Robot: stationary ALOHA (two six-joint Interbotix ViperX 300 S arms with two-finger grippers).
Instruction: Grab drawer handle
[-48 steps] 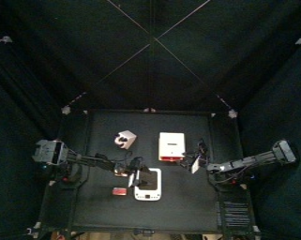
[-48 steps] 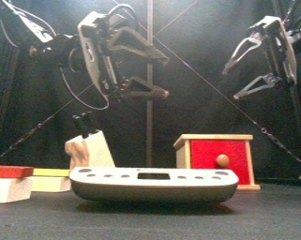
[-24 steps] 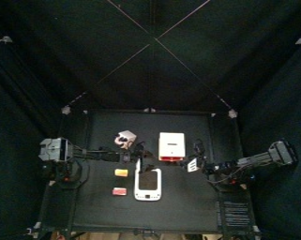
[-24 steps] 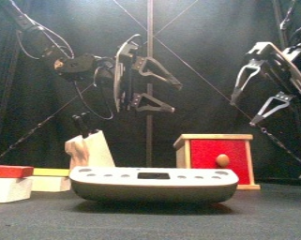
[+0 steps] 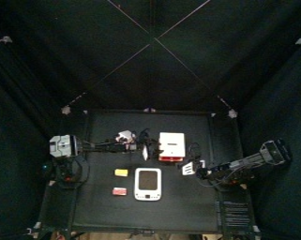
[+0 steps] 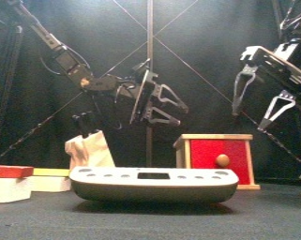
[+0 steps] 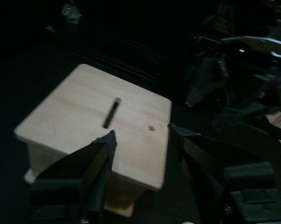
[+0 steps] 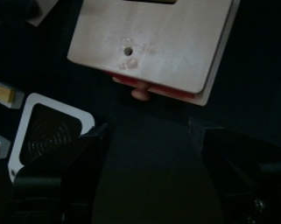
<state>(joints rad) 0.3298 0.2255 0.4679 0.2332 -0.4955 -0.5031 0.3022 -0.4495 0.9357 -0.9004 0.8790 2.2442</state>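
Moved since the earlier frame: left gripper, swung from over the table's middle to just above the drawer box, jaws spread, empty. Right gripper: wide open, empty, near the box front. Handle: small knob on the red front; likely rigid, light, slippery; pinch its sides

Open right hand above drawer handle
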